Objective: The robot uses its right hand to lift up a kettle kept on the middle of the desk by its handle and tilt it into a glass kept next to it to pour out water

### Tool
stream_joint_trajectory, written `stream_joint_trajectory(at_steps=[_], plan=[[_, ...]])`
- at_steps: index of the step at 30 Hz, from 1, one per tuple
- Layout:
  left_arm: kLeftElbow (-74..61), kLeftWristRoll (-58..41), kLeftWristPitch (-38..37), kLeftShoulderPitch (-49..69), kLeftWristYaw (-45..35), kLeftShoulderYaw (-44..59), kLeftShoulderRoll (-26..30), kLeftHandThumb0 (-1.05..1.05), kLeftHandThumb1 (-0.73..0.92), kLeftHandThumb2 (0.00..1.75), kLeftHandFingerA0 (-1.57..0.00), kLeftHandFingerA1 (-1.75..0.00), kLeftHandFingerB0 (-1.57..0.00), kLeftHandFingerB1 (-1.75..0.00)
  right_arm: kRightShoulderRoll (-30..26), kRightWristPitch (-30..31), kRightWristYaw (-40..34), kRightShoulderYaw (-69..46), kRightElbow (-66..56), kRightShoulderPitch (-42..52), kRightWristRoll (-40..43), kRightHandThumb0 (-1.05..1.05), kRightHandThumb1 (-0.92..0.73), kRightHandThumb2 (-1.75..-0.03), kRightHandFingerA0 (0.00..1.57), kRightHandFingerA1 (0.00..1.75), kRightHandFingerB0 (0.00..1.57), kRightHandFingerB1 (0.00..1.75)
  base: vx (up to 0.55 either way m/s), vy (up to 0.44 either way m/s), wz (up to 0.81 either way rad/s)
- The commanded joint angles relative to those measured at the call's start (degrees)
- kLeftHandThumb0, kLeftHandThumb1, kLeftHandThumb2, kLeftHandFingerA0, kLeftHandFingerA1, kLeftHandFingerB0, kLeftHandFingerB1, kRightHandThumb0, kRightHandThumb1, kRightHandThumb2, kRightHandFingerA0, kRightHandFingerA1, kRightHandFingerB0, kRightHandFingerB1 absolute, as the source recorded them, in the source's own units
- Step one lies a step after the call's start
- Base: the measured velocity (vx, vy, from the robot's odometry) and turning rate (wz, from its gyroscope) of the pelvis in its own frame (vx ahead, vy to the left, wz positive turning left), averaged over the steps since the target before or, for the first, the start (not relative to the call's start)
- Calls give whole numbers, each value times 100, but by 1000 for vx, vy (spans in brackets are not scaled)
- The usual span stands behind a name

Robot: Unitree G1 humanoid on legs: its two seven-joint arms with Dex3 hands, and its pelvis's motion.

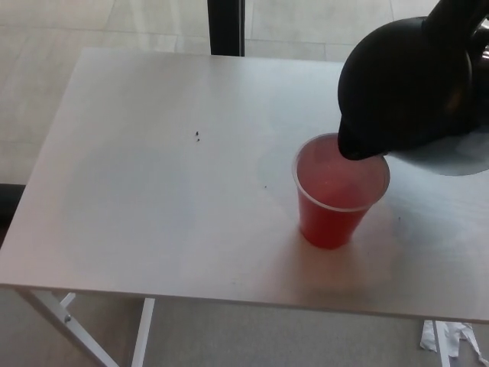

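Now the black kettle (405,84) hangs tilted, its spout over the red glass (338,191) rim; whether my hand grips, I cannot tell.

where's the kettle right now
In the head view the black kettle is held tilted at upper right, its spout over the far rim of the red cup on the white desk.

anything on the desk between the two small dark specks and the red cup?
Nearly bare in the head view: between the small dark specks and the translucent red plastic cup lies only white tabletop, with one more tiny speck.
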Motion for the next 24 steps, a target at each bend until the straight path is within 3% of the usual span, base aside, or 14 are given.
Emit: stream_joint_trajectory(at_steps=[1,3,4,6,9,11,13,14,15,18,19,23,24], plan=[[27,9,-74,-16,-2,35,109,-105,35,103,-90,-125,-72,-148,-231,-630,-218,42,-6,11,-170,-22,-56,-101,97,175,77,158,0,0,0],[13,31,-86,-12,52,24,105,-105,35,105,-87,-127,-68,-152,-236,-610,-246,64,-11,19,-227,-23,-57,-99,96,175,76,158,0,0,0],[18,41,-85,-17,41,16,116,-105,37,105,-86,-127,-67,-149,-234,-588,-239,76,51,4,-241,-24,-63,-89,96,173,78,151,0,0,0],[32,5,-40,-31,-29,41,122,-105,36,104,-83,-129,-65,-150,-222,-596,-251,74,62,0,-249,-20,-57,-97,98,171,77,152,0,0,0],[57,-1,-16,-62,-20,60,121,-105,35,102,-82,-127,-68,-146,-200,-635,-280,87,13,-3,-295,-18,-57,-97,96,175,76,157,0,0,0],[63,42,-92,-59,38,35,106,-105,38,103,-86,-126,-67,-146,-249,-967,-416,149,160,-32,-352,-17,-53,-104,95,175,71,163,0,0,0],[70,59,-76,-52,90,23,101,-105,38,104,-87,-124,-68,-145,-258,-1019,-407,185,188,-41,-395,-18,-56,-99,95,175,71,161,0,0,0],[48,51,-92,-33,64,25,103,-105,38,105,-88,-125,-68,-147,-257,-1125,-493,217,355,-74,-421,-24,-59,-76,98,172,89,70,0,0,0],[30,43,-102,-21,22,27,110,-105,38,105,-88,-126,-68,-148,-250,-1154,-499,252,364,-71,-452,-23,-52,-98,98,174,93,100,0,0,0],[58,70,-129,-34,15,2,122,-105,39,105,-86,-126,-66,-148,-259,-1152,-553,312,334,-64,-544,-21,-49,-101,100,172,97,98,0,0,0],[53,70,-140,-34,19,0,124,-80,79,64,-50,-49,-34,-36,-306,-1077,-581,418,186,-19,-757,-17,-49,-96,98,175,86,139,0,0,0],[21,37,-112,-27,-12,20,137,-80,80,64,-49,-49,-32,-35,-338,-1043,-610,576,74,35,-979,-12,-42,-96,95,175,80,154,0,0,0],[16,39,-120,-23,-14,18,137,-78,64,103,-43,-59,-25,-49,-336,-1055,-619,601,82,38,-990,-14,-41,-99,94,175,74,161,0,0,0]])
